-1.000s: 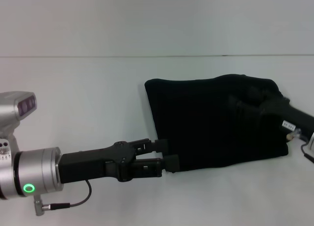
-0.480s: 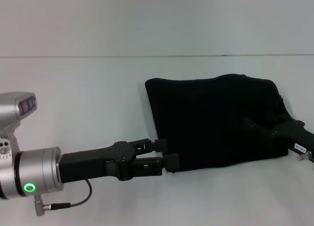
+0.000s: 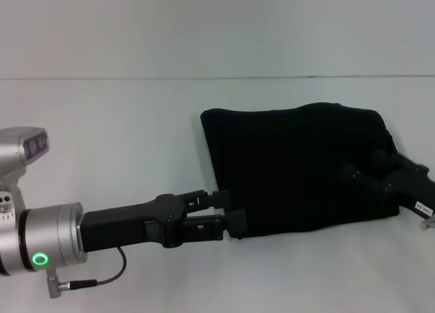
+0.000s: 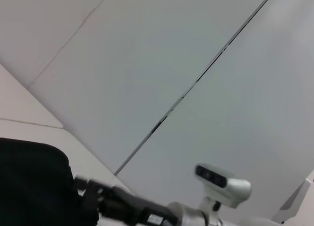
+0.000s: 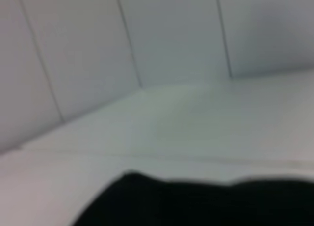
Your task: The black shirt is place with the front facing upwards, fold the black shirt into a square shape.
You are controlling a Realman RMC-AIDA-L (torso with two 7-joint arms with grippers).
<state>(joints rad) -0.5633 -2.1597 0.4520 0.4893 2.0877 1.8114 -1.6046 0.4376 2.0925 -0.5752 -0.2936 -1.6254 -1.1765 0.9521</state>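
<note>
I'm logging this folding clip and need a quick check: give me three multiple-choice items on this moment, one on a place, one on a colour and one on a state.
1. Where is the left gripper?
A. at the near left corner of the black shirt
B. at the shirt's far edge
C. off the white table

2. What colour is the light ring on the left arm's silver wrist?
A. red
B. green
C. blue

3. How does the shirt lie?
A. spread flat with both sleeves out
B. hanging in the air
C. already folded into a compact block

Answers:
1 A, its fingertips hover above that corner.
2 B, the ring glows green.
3 C, no sleeves or lettering show; the right gripper is moving at its right end.
</note>
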